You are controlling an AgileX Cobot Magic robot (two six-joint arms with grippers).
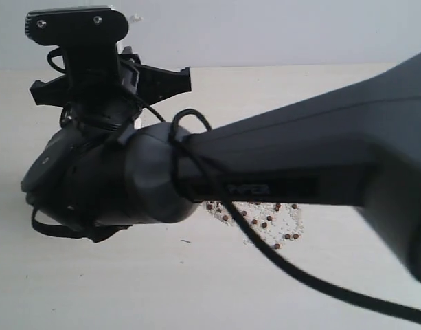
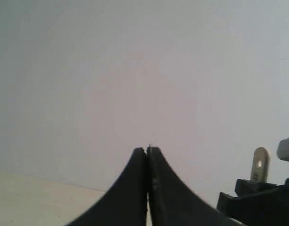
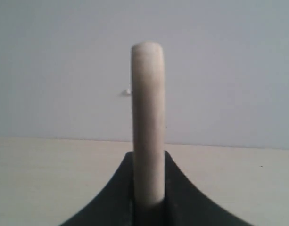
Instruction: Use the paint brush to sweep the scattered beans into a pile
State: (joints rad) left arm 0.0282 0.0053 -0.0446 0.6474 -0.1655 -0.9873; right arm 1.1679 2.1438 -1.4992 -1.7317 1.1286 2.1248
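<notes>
1. Look, right fingers (image 3: 117, 197) clamp the paint brush (image 3: 147, 108) by its handle.
2. And left fingers (image 2: 130, 188) are clenched, pressed tight together.
3. The beans (image 1: 265, 218) lie clustered on the surface (image 1: 196, 289), 5 o'clock from the exterior view's centre, under the dark arm (image 1: 299, 151).

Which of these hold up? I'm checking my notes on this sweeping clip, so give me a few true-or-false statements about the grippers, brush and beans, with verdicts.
1. The right gripper is shut on the handle of the paint brush. True.
2. The left gripper holds something. False: its jaws are shut together on nothing.
3. The beans sit in a bowl. False: they lie loose on the table.
4. In the exterior view a dark arm hides part of the beans. True.
</notes>
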